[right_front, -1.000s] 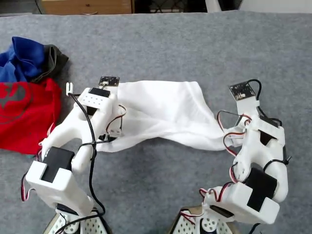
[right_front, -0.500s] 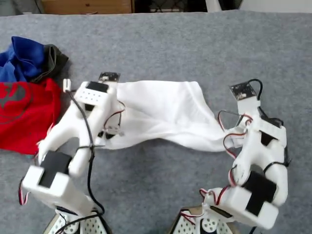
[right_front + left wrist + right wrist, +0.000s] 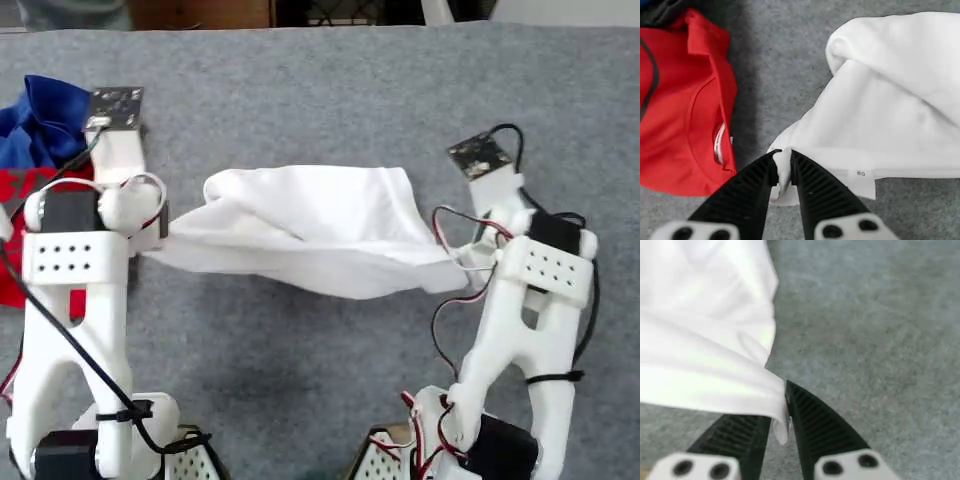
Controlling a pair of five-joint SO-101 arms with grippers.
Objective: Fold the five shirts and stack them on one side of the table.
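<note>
A white shirt (image 3: 320, 225) hangs stretched between my two arms above the grey table. My left gripper (image 3: 784, 167) is shut on one corner of the white shirt (image 3: 890, 115), near its hem label. My right gripper (image 3: 782, 412) is shut on the opposite corner of the white shirt (image 3: 705, 340). In the high view the left gripper (image 3: 160, 235) holds the shirt's left end and the right gripper (image 3: 462, 258) its right end. A red shirt (image 3: 680, 100) lies crumpled just beside the left gripper. A blue shirt (image 3: 40, 120) is bunched at the table's left edge.
The red shirt (image 3: 15, 185) and a dark garment (image 3: 660, 10) share the pile at the left edge with the blue one. Grey felt table (image 3: 330, 90) stretches open behind and to the right of the white shirt. Loose servo cables (image 3: 450, 235) hang by the right arm.
Both arms have risen and spread apart, lifting the white shirt off the table and pulling it taut. The left arm swung left over the red shirt.
</note>
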